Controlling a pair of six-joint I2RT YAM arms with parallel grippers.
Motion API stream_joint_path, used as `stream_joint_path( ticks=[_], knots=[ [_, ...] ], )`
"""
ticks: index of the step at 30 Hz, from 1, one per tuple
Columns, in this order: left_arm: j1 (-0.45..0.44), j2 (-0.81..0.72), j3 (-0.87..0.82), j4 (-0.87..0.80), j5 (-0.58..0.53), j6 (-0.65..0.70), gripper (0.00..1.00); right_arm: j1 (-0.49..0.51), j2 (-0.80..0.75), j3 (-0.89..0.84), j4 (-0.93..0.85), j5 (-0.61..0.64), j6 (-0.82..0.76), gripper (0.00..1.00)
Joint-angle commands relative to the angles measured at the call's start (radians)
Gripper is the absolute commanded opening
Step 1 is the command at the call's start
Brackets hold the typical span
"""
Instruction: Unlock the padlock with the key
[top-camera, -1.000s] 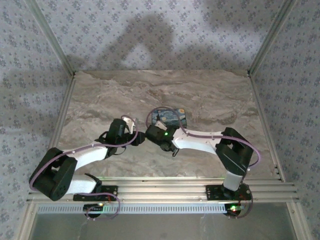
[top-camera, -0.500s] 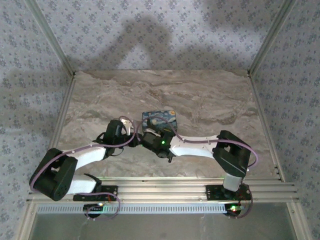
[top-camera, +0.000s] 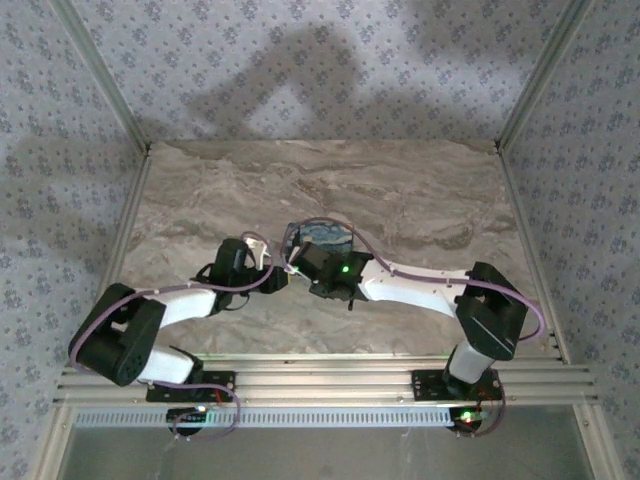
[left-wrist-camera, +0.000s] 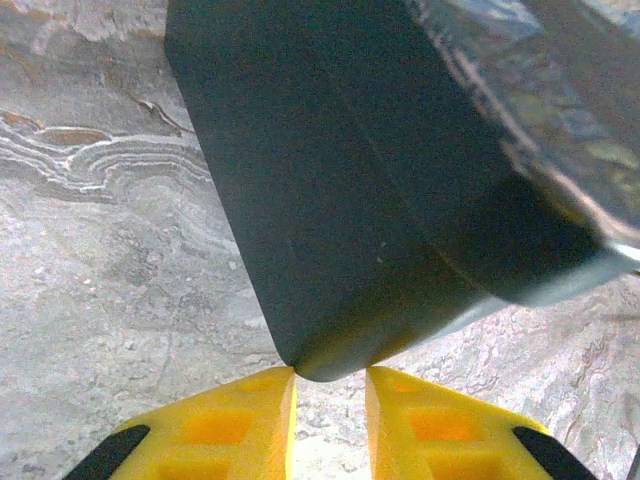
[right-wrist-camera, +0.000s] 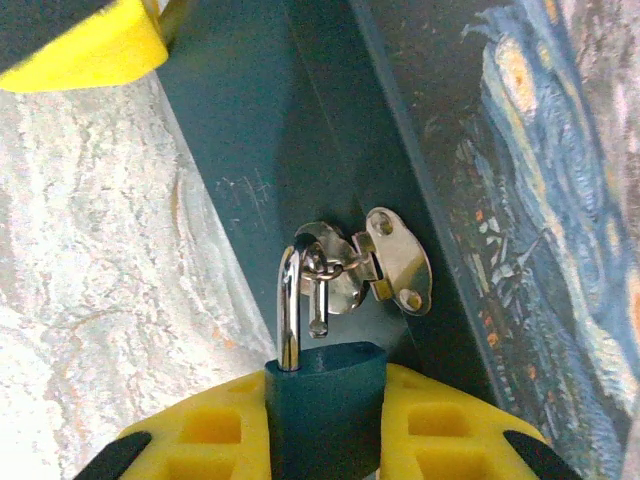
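The tiny dark-blue padlock (right-wrist-camera: 325, 400) is clamped between the yellow fingers of my right gripper (right-wrist-camera: 325, 425). Its steel shackle (right-wrist-camera: 289, 300) rises through the silver hasp (right-wrist-camera: 392, 260) on the side of the starry-night tin (right-wrist-camera: 300, 130). The shackle's short leg ends just above the lock body. My left gripper (left-wrist-camera: 330, 405) stands with its fingers narrowly apart and nothing between them, the tin's rounded corner (left-wrist-camera: 330, 360) right at their tips. One of its fingers (right-wrist-camera: 85, 50) shows in the right wrist view. The key is hidden. From above, both grippers (top-camera: 262, 247) (top-camera: 306, 260) meet at the tin (top-camera: 322, 233).
The marble tabletop (top-camera: 420, 190) stretches behind and to both sides of the tin. Patterned walls and metal frame posts (top-camera: 530, 90) enclose the table. A slotted rail (top-camera: 320, 380) runs along the near edge by the arm bases.
The tin has slid left toward the left gripper and now looks tipped up. The right arm has shifted, its elbow now farther right. The left gripper has barely moved.
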Motion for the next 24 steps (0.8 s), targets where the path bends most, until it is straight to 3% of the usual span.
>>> stream_joint_path(
  ticks=[1,5,10,15,24],
  knots=[
    [0.016,0.015,0.05,0.024,0.024,0.021,0.24,0.003,0.009,0.052,-0.005,-0.086,0.008,0.0],
    [0.033,0.025,0.059,0.015,0.025,0.039,0.25,-0.011,0.044,0.094,-0.035,-0.167,0.04,0.0],
    [0.047,0.058,0.059,0.035,0.044,0.043,0.24,-0.068,0.091,0.129,-0.061,-0.392,0.153,0.0],
    [0.048,0.088,0.047,0.071,0.062,0.025,0.23,-0.069,0.126,0.105,-0.054,-0.362,0.2,0.0],
    [0.048,-0.001,-0.001,0.085,0.066,-0.033,0.23,-0.116,0.154,0.071,0.001,-0.45,0.341,0.0]
  ],
)
